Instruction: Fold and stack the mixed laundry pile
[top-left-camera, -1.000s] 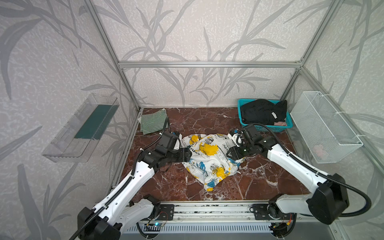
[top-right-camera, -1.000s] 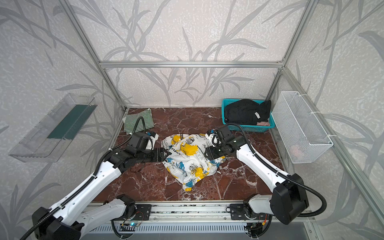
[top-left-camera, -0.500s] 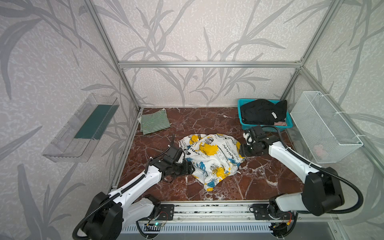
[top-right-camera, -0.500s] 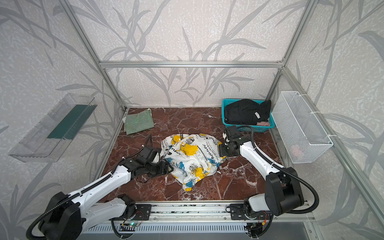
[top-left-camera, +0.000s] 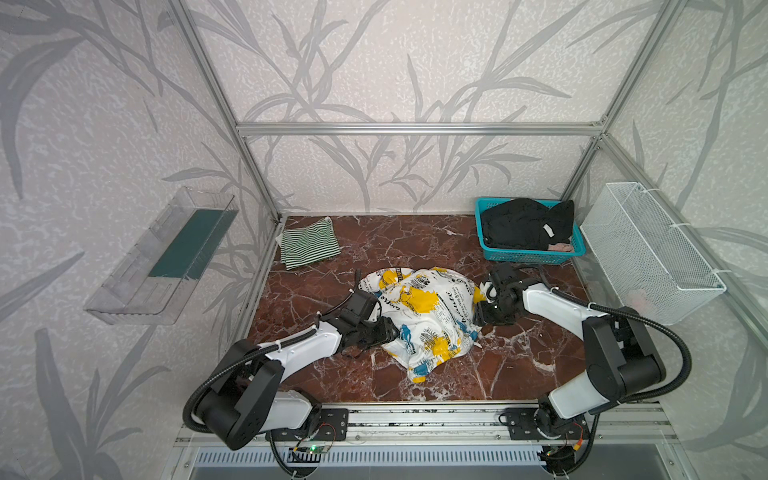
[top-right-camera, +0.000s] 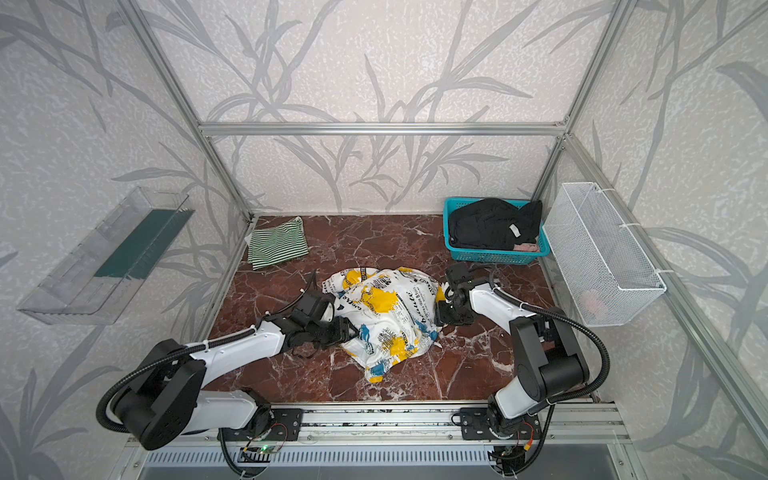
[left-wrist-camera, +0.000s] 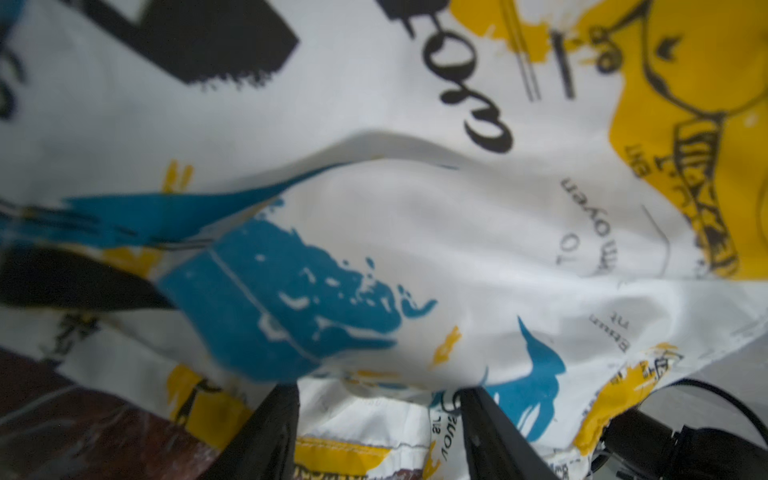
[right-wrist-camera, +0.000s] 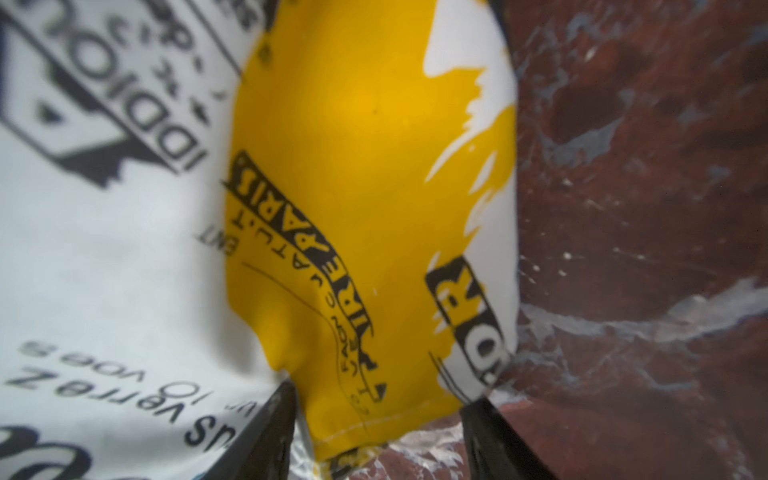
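The white garment with blue, yellow and black print (top-left-camera: 424, 316) (top-right-camera: 386, 316) lies crumpled mid-floor. My left gripper (top-left-camera: 392, 332) (top-right-camera: 351, 330) is low at its left edge. In the left wrist view, folds of this print (left-wrist-camera: 415, 228) bulge between the parted fingers of that gripper (left-wrist-camera: 378, 415). My right gripper (top-left-camera: 478, 316) (top-right-camera: 438, 316) meets the right edge; its fingers stand apart around a yellow hem (right-wrist-camera: 353, 166) just above the floor (right-wrist-camera: 378, 419). A folded green-and-white striped garment (top-left-camera: 309, 243) lies at the back left. The black garment (top-left-camera: 523, 222) and a small pinkish one (top-left-camera: 561, 247) sit in a basket.
The teal lattice basket (top-left-camera: 523, 254) stands at the back right on the red marble floor (right-wrist-camera: 623, 208). A white wire mesh basket (top-left-camera: 648, 249) hangs on the right wall, and a clear shelf (top-left-camera: 166, 257) on the left wall. Metal frame posts edge the floor.
Both grippers have come down from the garment's far part to its left and right edges, nearer the front. The left fingers have drawn closer together.
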